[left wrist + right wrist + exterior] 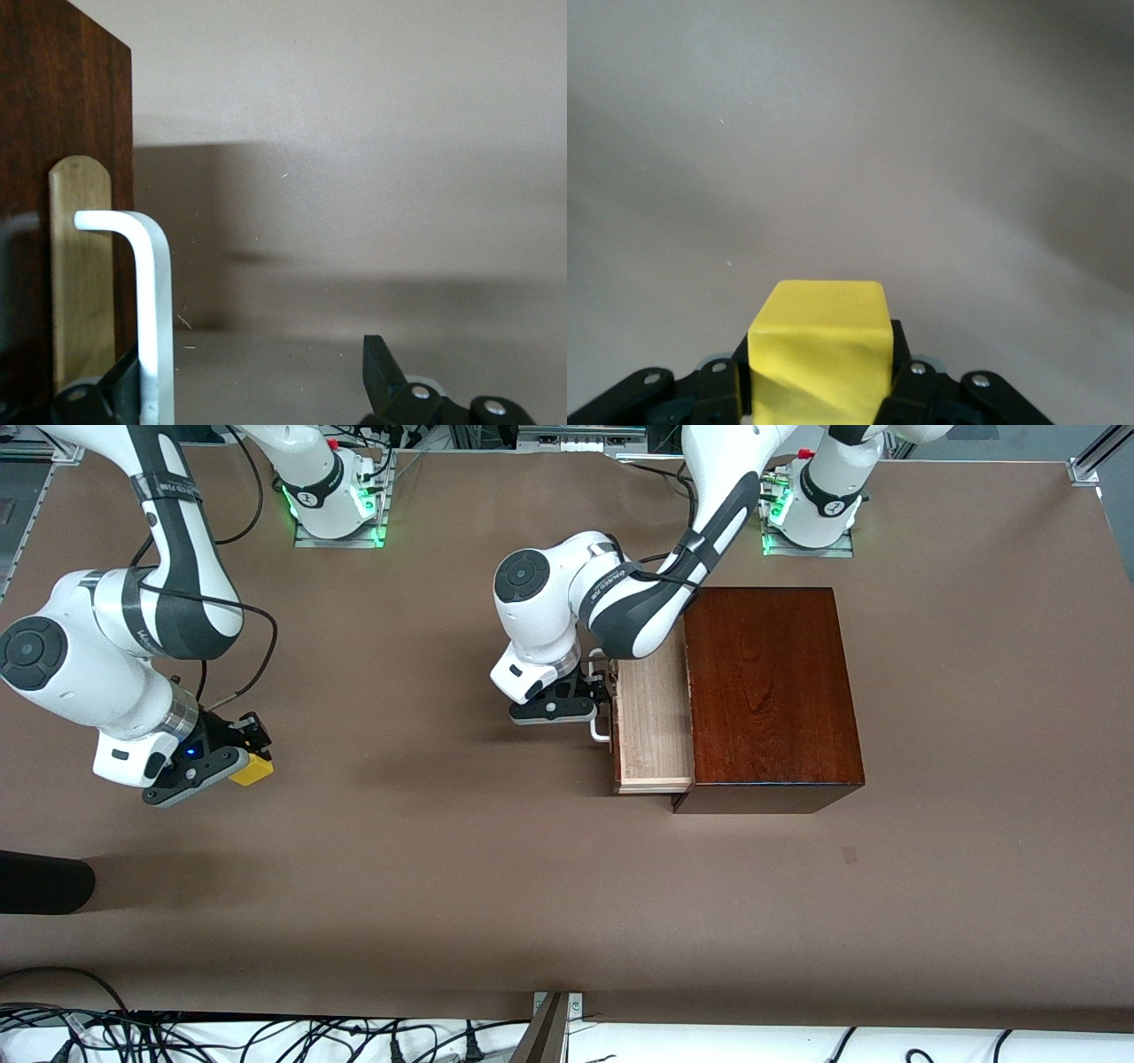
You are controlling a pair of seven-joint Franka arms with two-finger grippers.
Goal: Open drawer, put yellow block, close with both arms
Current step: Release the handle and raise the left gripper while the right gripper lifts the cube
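Observation:
The drawer (pixel 654 722) stands partly pulled out of the dark mahogany box (pixel 771 691), showing its pale wood tray. Its white loop handle (pixel 601 731) (pixel 155 301) sits at the dark front (pixel 62 133). My left gripper (pixel 595 689) (pixel 239 385) is open at the handle, which lies just inside one finger (pixel 97 398); the second finger (pixel 381 372) stands well apart. My right gripper (pixel 248 755) (pixel 819 390) is shut on the yellow block (pixel 252 770) (pixel 818 345), over bare table toward the right arm's end.
A black rounded object (pixel 44 881) pokes in at the table's edge at the right arm's end, nearer to the front camera than the block. Cables (pixel 266 1036) run along the table's front edge. Brown tabletop (pixel 443 824) lies between the block and the drawer.

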